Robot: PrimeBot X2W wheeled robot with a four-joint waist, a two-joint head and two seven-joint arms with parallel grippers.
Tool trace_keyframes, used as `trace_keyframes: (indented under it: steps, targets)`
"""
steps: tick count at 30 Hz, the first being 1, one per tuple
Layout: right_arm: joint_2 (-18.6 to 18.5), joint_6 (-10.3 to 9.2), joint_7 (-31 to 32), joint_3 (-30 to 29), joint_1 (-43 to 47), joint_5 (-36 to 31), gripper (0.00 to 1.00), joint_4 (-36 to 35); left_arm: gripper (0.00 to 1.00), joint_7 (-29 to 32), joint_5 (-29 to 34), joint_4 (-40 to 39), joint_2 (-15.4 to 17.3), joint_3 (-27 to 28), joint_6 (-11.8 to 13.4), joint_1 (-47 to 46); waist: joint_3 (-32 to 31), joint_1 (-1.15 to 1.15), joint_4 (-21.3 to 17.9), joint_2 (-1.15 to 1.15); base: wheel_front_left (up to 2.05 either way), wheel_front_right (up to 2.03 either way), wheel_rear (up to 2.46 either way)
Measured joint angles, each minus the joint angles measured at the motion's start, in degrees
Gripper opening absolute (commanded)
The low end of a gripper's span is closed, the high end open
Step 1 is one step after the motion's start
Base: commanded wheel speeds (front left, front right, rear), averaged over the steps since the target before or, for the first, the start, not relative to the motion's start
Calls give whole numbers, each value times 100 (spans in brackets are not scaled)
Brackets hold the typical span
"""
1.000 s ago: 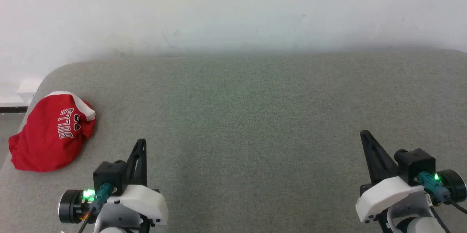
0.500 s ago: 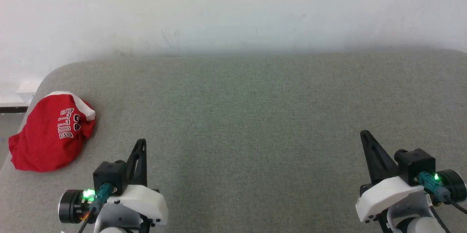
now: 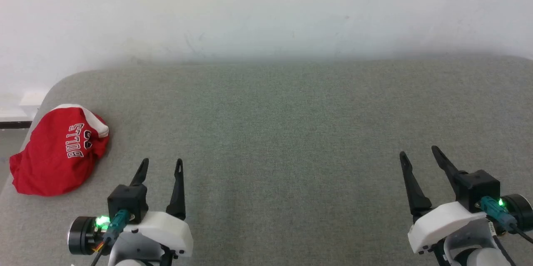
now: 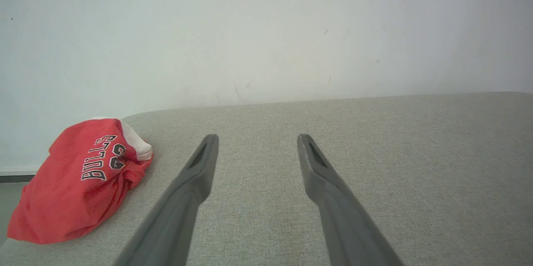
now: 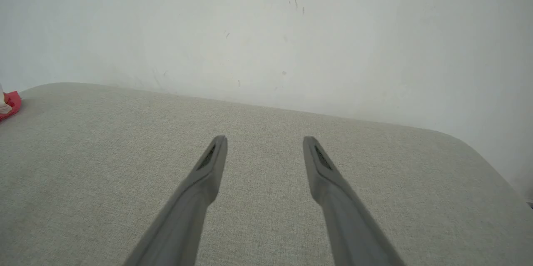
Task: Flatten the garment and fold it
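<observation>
Garment (image 3: 58,151) untouched; left claw (image 3: 162,160), right claw (image 3: 418,150) gape empty.

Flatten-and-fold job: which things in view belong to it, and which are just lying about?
Belongs to the job: red shorts, bunched up at far left; left pincer, open; right pincer, open.
Just there: grey padded surface underneath; white wall behind.

The left gripper (image 3: 162,160), its two long dark fingers pressed together a second ago, now holds them spread apart; the right gripper (image 3: 418,151) has done likewise.
</observation>
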Motion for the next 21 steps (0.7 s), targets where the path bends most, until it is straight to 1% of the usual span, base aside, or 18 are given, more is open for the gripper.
trace_keyframes:
  steps: [10,21]
  targets:
    - [0,0,-115,-137,-1,62,100,-80,100,-125,0,-12,1,-99,149,-2,42,0,53,0,0,0,0]
    - [0,0,-256,-252,-1,143,100,-141,100,-250,-1,-64,9,-137,308,-27,112,0,250,0,0,0,0]
